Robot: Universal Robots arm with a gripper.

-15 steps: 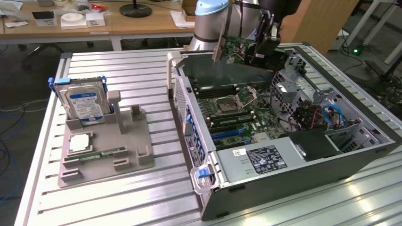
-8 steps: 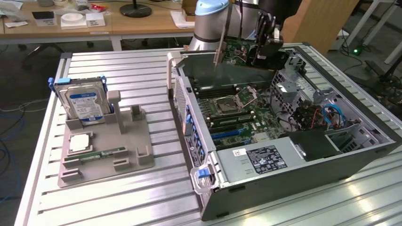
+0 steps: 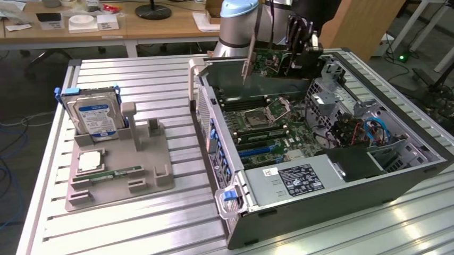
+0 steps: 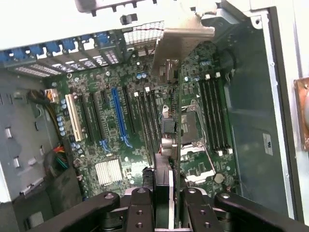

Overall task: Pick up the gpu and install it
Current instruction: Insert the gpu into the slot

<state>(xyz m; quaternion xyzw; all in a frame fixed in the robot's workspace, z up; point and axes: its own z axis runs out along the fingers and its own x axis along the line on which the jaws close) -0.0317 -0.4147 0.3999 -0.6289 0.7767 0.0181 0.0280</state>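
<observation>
Exterior view, table (image 3: 142, 223): slatted metal, carrying a grey holder (image 3: 120, 164) with a hard drive (image 3: 95, 117) on the exterior view's left and the open computer case (image 3: 341, 196) on its right.
Computer case: lying on its side with the panel off. Its walls and drive cage crowd the opening, so I'd judge a straight, slow descent safest.
Motherboard (image 4: 120, 145): fully exposed. The long expansion slots lie side by side next to the processor socket (image 4: 188, 130).
Gpu (image 3: 277, 61): in the air above the far end of the case, standing on edge and touching nothing below. In the wrist view it hangs over the socket area, apart from the slots.
Gripper (image 4: 169, 193): clenched on the gpu, with the card's edge running out between the fingers.
Blue slot (image 4: 119, 116): probably the target. The card's lower edge should run parallel to it and directly above it before any pressing.
Bracket (image 4: 181, 41): the silver end faces the vented rear wall. It needs to meet the rear opening cleanly, or the card will likely seat crooked.
</observation>
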